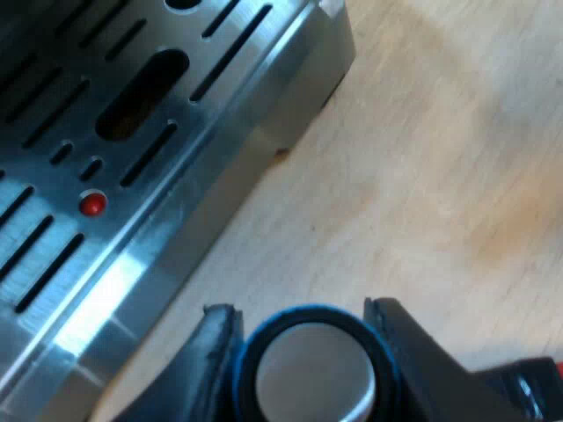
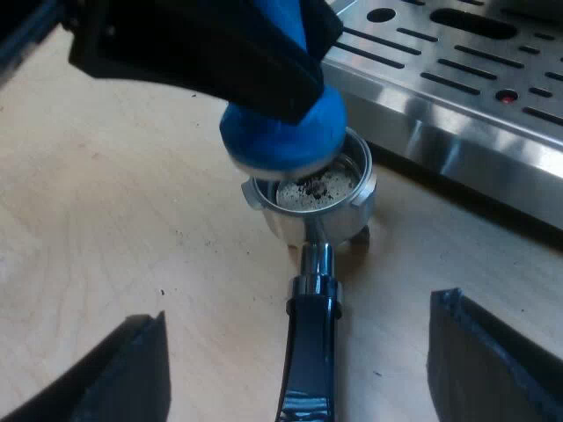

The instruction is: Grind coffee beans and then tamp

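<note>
Left tool (image 1: 302,315) clamps blue tamper (image 1: 308,374), tilted over metal holder (image 2: 299,224) rim on tabletop (image 2: 114,220); right tool (image 2: 299,316) wide, straddling its handle (image 2: 310,352).

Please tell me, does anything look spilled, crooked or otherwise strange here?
The blue tamper with a metal base hangs off-centre over the metal holder's basket, overlapping its rim instead of sitting squarely inside. A few dark specks, probably coffee grounds, lie on the wooden table nearby.
</note>
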Tool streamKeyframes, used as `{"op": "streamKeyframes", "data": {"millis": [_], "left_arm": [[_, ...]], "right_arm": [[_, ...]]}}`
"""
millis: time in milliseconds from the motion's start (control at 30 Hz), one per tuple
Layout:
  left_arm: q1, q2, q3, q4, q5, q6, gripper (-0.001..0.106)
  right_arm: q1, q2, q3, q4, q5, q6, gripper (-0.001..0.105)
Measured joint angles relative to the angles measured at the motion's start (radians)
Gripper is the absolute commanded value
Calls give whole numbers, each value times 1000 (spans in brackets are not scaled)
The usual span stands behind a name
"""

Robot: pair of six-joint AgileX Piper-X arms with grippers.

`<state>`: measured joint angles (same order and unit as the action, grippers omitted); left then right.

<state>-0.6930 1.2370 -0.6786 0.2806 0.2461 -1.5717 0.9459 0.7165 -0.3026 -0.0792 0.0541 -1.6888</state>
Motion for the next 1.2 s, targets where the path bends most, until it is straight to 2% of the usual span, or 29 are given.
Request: {"op": "streamKeyframes", "data": {"millis": [133, 400, 667, 1000, 1200], "left_arm": [[0, 30, 0, 0, -14, 0, 5], [0, 42, 0, -27, -88, 1, 5], [0, 42, 2, -59, -94, 1, 5], [0, 42, 99, -155, -96, 4, 5], [0, 42, 107, -194, -96, 4, 5]], "right_arm": [[0, 0, 0, 0, 0, 0, 63], [0, 0, 0, 0, 0, 0, 63], [0, 0, 0, 0, 0, 0, 63], [0, 0, 0, 0, 0, 0, 63], [0, 0, 0, 0, 0, 0, 63]]}}
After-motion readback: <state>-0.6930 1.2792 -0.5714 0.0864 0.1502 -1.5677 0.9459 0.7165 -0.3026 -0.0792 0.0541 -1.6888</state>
